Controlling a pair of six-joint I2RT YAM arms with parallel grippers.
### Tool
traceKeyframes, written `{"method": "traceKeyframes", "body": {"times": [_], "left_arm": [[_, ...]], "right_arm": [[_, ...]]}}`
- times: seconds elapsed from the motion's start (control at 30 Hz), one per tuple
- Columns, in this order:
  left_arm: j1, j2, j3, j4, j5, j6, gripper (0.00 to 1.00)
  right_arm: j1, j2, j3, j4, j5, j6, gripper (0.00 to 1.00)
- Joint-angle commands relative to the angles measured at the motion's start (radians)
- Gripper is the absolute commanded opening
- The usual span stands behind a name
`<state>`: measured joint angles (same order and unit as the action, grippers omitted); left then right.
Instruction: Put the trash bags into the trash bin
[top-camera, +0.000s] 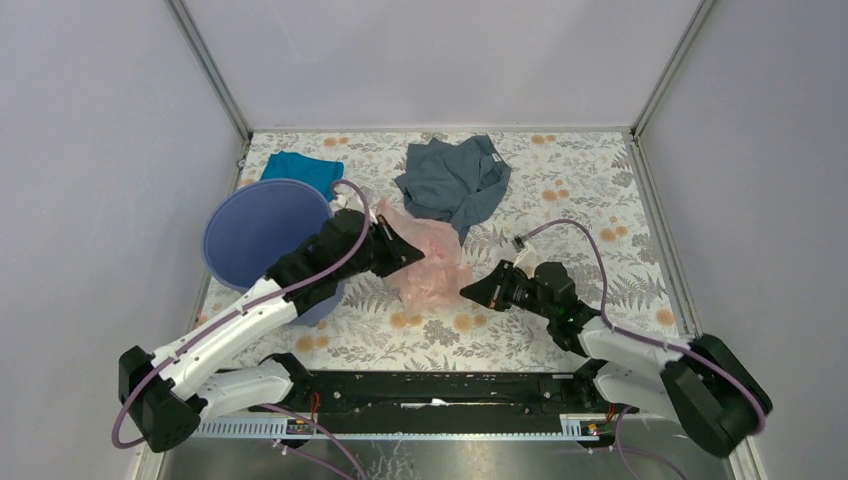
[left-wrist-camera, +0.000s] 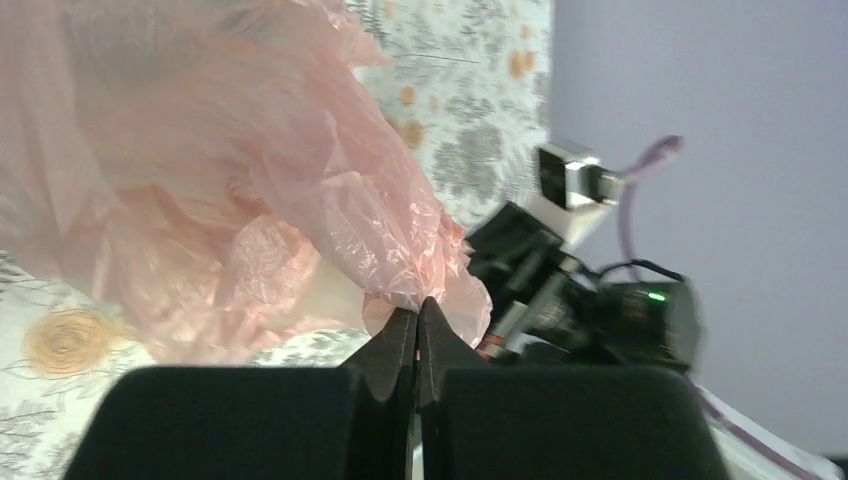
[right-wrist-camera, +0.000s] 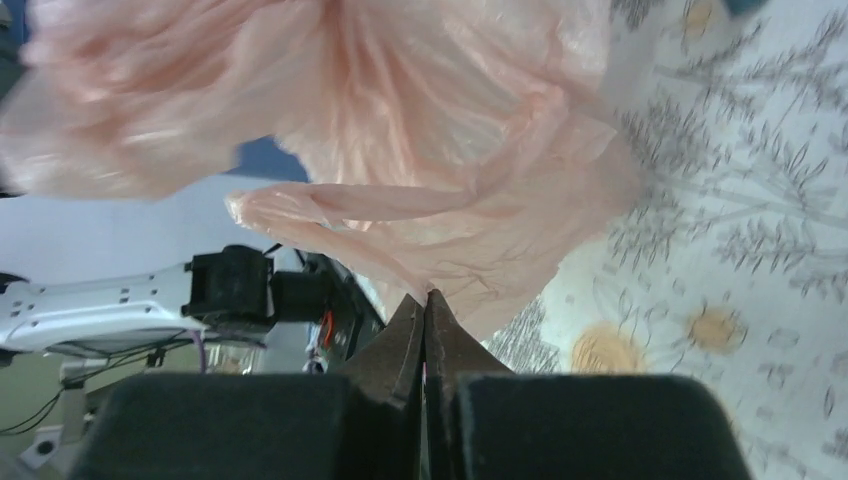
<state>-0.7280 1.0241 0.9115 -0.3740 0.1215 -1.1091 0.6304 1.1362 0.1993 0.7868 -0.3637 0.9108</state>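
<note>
The pale pink film trash bag (top-camera: 428, 262) hangs bunched above the floral table between my two grippers, just right of the round blue-violet trash bin (top-camera: 262, 238). My left gripper (top-camera: 412, 256) reaches over the bin's right side and is shut on the bag's left edge; the left wrist view shows the film (left-wrist-camera: 330, 200) pinched at its tips (left-wrist-camera: 416, 306). My right gripper (top-camera: 468, 291) is shut on the bag's lower right edge; the right wrist view shows the film (right-wrist-camera: 440, 150) caught at its tips (right-wrist-camera: 426, 297).
A grey-blue cloth garment (top-camera: 455, 180) lies at the back centre. A teal cloth (top-camera: 300, 168) lies behind the bin. Grey walls close in the table on the left, back and right. A black rail (top-camera: 440, 388) runs along the near edge.
</note>
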Motion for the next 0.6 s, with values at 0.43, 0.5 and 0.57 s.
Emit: {"method": "traceKeyframes", "body": {"times": [0.43, 0.5, 0.57], "left_arm": [[-0.181, 0.38, -0.051, 0.094, -0.421, 0.136, 0.0], [-0.182, 0.392, -0.01, 0.092, -0.376, 0.191, 0.01], [-0.184, 0.358, 0.004, 0.094, -0.351, 0.222, 0.2]], "right_arm": [[0.007, -0.486, 0.403, -0.991, 0.161, -0.247, 0.0], [0.007, -0.498, 0.43, -1.029, 0.169, -0.281, 0.0], [0.006, -0.501, 0.44, -1.084, 0.195, -0.309, 0.0]]}}
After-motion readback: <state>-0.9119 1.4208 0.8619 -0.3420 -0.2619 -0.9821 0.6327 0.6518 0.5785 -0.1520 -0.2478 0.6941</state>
